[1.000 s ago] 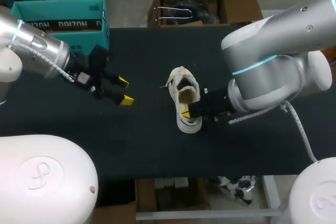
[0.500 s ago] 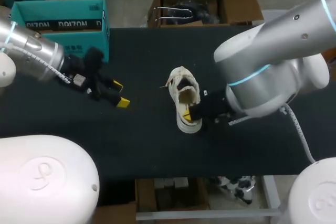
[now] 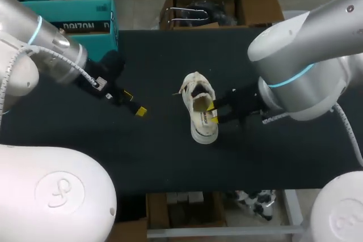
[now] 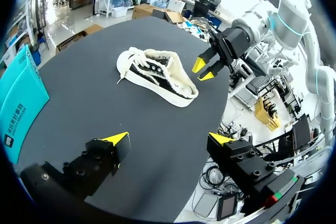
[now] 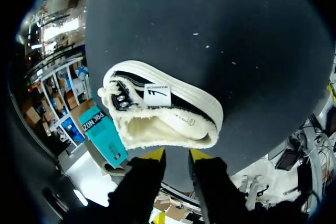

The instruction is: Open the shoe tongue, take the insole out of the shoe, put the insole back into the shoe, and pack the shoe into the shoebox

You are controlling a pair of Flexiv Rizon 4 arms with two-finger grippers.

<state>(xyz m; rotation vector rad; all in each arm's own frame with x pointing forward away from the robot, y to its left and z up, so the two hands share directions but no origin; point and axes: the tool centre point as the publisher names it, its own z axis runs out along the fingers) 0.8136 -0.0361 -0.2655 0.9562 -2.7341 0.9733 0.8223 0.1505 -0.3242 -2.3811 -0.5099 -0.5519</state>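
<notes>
Standing shoebox: the teal cardboard shoebox sits at the far left corner of the black-topped table, partly hidden behind my left arm and well apart from the shoe.
Left arm: it comes in from the left side and ends between the shoebox and the shoe.
Left gripper: the left gripper hangs above bare tabletop. In its own wrist view, the left gripper has its yellow-tipped fingers spread wide with nothing between them. The shoe lies well ahead of it.
Shoe: the white low-top sneaker with black side panels and cream fleecy lining rests on its sole near the middle of the table. Its laced toe points to the far edge and its heel to the near edge, and its mouth faces upward.
Right gripper: the right gripper sits just beside the shoe's right side, close to the heel collar. Its fingers stand a little apart and hold nothing. Whether a tip touches the collar cannot be told.
Right arm: it comes in from the right side and lies low over the table.
</notes>
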